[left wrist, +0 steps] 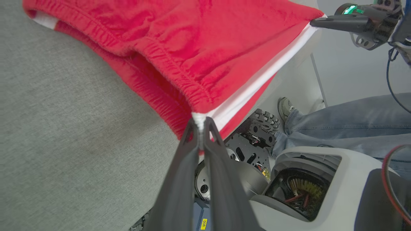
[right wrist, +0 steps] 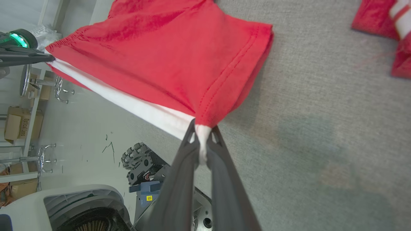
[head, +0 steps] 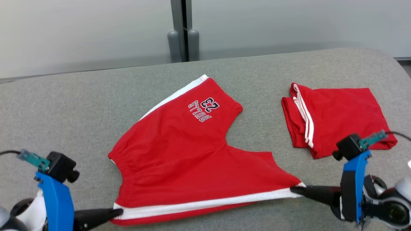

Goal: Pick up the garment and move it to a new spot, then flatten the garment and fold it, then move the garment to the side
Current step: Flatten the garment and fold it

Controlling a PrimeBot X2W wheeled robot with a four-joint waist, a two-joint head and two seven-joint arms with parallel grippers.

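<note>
**A:** What is the setting, seen from the head?

**B:** A grey cloth-covered table (head: 96, 106) runs across in front of a pale wall (head: 80, 32). A pair of red shorts (head: 179, 150) lies spread on it, close to the front edge. The far leg carries dark lettering (head: 204, 109) that reads upside down. A white stripe (head: 208, 203) runs along the side nearest the robot.

**A:** And the grippers?

**B:** The left gripper (head: 117, 211) pinches the waistband end of that stripe at the lower left. The right gripper (head: 293, 189) pinches the hem end at the lower right. The striped edge is drawn straight between them. Off to the right, apart from the shorts, sits a folded red piece (head: 340, 118) with white stripes.

**A:** What does the left wrist view add?

**B:** There the left gripper (left wrist: 200, 123) is clamped tight on the white corner where the gathered waistband (left wrist: 160, 54) meets the stripe, right at the table's edge. The right gripper (left wrist: 316, 22) shows at the upper right, gripping the stripe's far end. Past the robot's own base I see a person's leg (left wrist: 346, 118) in blue jeans and a pale shoe (left wrist: 284, 107).

**A:** And the right wrist view?

**B:** The right gripper (right wrist: 202, 128) is closed hard on the white hem corner, and the red cloth fans away from it over the grey table. The left gripper (right wrist: 48, 57) shows at the far left, gripping the other end. The folded piece (right wrist: 379, 19) is in the upper right corner. Beyond the table's edge is a pale floor (right wrist: 86, 128) with metal stools (right wrist: 41, 86) and cardboard boxes (right wrist: 19, 123).
</note>
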